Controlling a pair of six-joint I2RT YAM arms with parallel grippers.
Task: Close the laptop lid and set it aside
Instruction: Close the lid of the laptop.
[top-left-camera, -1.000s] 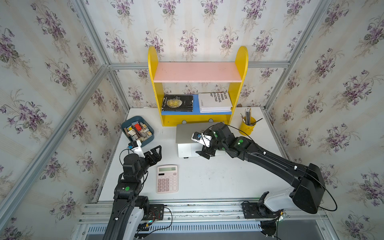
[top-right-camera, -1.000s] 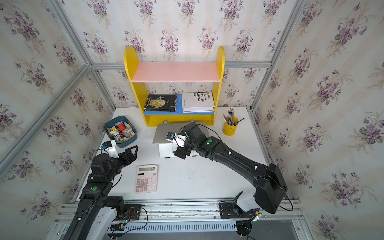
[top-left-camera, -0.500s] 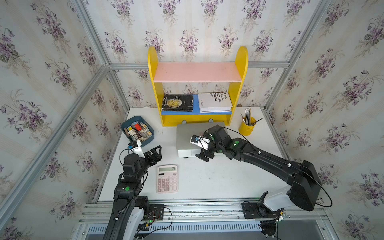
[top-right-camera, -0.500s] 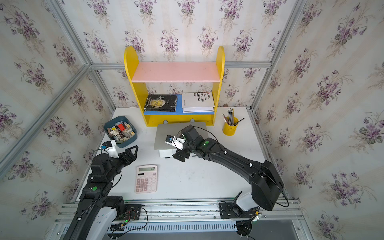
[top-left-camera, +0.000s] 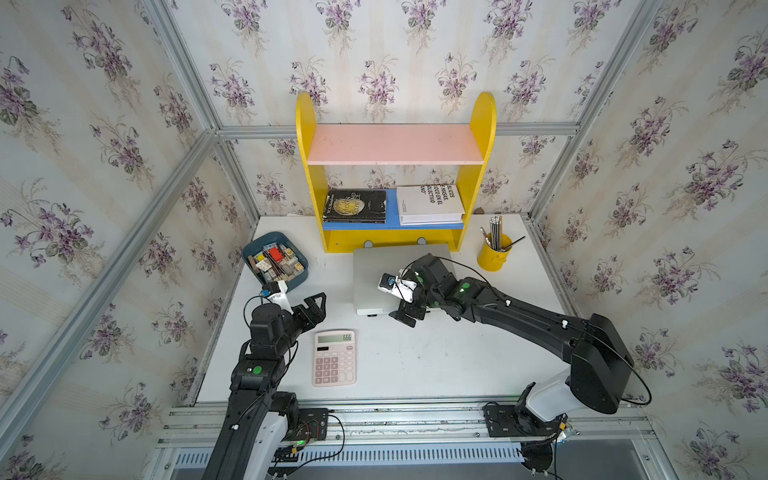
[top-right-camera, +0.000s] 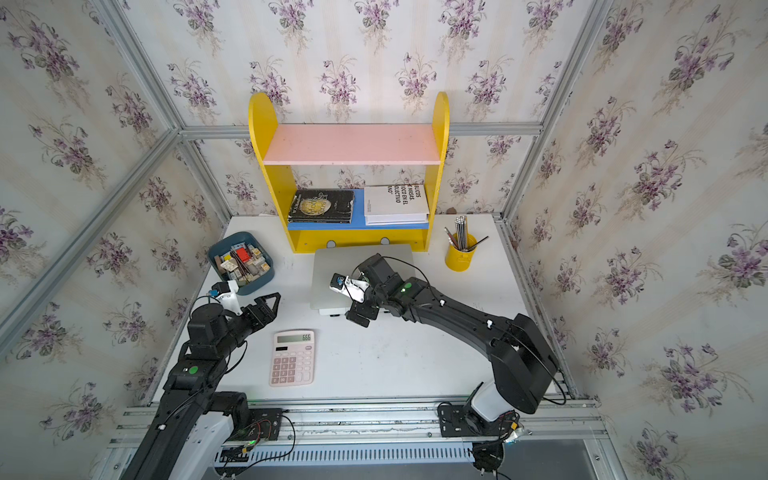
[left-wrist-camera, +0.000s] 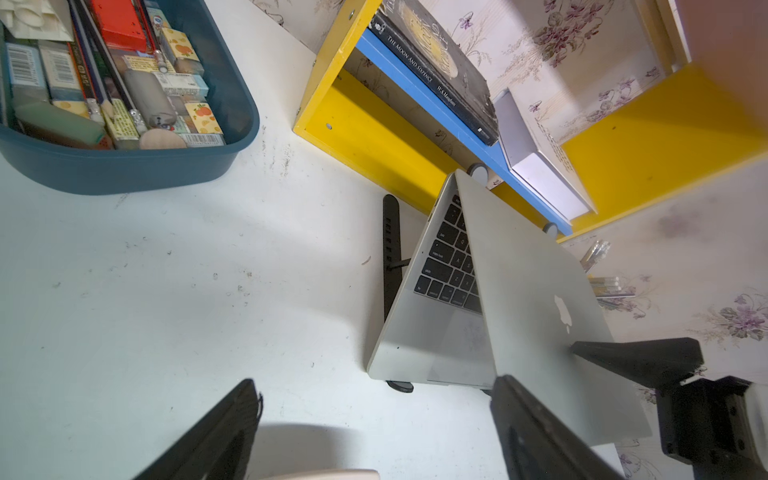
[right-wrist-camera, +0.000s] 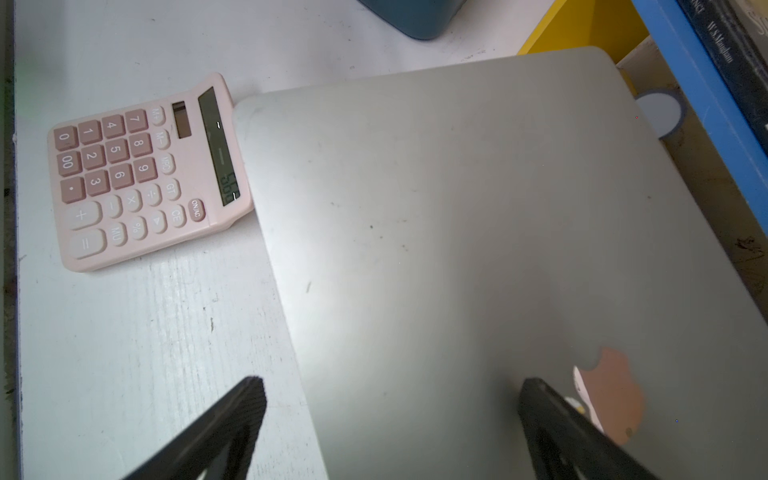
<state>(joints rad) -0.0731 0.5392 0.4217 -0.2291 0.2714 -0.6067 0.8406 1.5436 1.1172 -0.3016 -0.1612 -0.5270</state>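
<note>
The calculator (top-left-camera: 335, 357) read "666", the black book (left-wrist-camera: 440, 62) had "THE MOON AND SIXPENCE" on its spine, and the lid (left-wrist-camera: 532, 270) bore an apple logo (left-wrist-camera: 563, 309). The laptop (top-left-camera: 374, 282) stood before the shelf (top-left-camera: 390, 245), its lid lowered partway over the keys. The right gripper (top-left-camera: 410, 316), spread and gripping nothing, had slid toward the lid's front edge, one finger touching near the logo. The left gripper (top-left-camera: 313, 309) stayed spread and empty beside the calculator.
</note>
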